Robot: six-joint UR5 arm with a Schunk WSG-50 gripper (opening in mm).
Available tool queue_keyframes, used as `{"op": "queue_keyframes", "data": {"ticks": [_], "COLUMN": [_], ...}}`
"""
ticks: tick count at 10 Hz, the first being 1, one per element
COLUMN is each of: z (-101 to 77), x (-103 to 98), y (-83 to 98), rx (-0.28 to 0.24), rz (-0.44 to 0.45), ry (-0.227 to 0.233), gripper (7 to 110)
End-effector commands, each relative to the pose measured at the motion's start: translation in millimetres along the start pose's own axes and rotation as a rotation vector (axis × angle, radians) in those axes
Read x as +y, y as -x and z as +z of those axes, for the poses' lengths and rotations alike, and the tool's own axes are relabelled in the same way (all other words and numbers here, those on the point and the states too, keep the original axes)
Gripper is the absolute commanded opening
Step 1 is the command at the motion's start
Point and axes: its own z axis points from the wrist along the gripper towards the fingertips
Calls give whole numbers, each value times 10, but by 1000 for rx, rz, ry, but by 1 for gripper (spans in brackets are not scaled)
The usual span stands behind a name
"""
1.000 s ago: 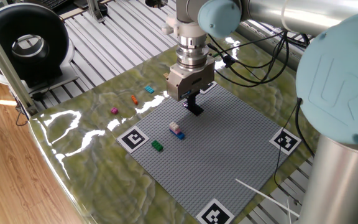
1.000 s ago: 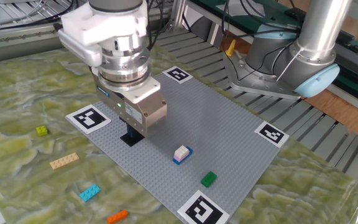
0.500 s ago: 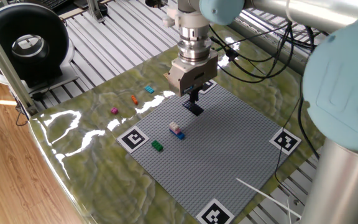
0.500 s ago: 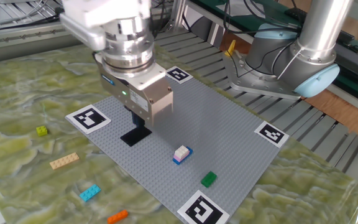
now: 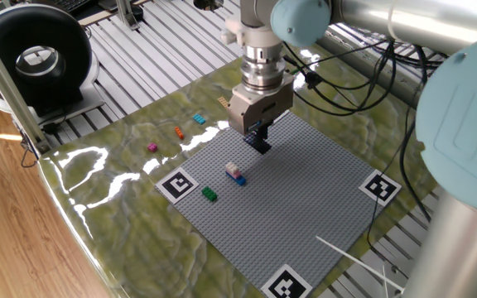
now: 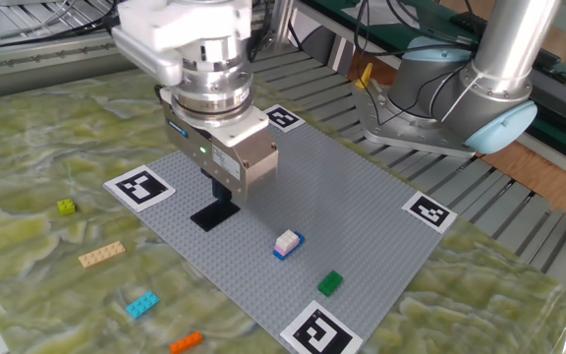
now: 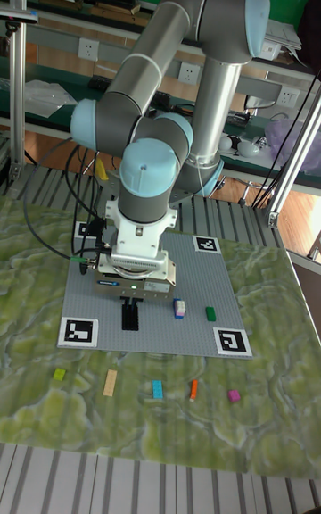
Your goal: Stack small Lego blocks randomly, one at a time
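My gripper (image 6: pixel 223 189) hangs just above the grey baseplate (image 6: pixel 362 211), fingers a little apart and holding nothing. Right below it a dark flat plate (image 6: pixel 212 213) lies on the baseplate, also visible as the dark plate (image 5: pixel 260 146) and the dark plate (image 7: pixel 130 317). A white-pink block sits on a blue one (image 6: pixel 287 243) mid-plate, with a green block (image 6: pixel 330 283) beyond. Loose on the table lie yellow-green (image 6: pixel 66 206), tan (image 6: pixel 101 254), cyan (image 6: pixel 141 305), orange (image 6: pixel 187 341) and magenta (image 7: pixel 234 395) blocks.
Black-and-white marker tags (image 6: pixel 140 186) sit at the baseplate's corners. A black round device (image 5: pixel 36 62) stands at the far left of the table edge. Cables (image 5: pixel 346 79) trail from the arm, and my own base (image 6: pixel 460 93) stands behind the baseplate.
The gripper has shifted slightly sideways above the dark plate. The plate stays on the baseplate. The other blocks have not moved.
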Motion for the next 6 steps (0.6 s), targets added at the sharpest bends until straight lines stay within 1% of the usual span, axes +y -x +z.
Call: {"op": "queue_keyframes", "data": {"ticks": [1, 6], "z": [64, 148], "x": [53, 116], "y": [-16, -41], "rx": [-20, -40], "rz": [17, 27], "ry": [8, 9], "gripper": [7, 7]}}
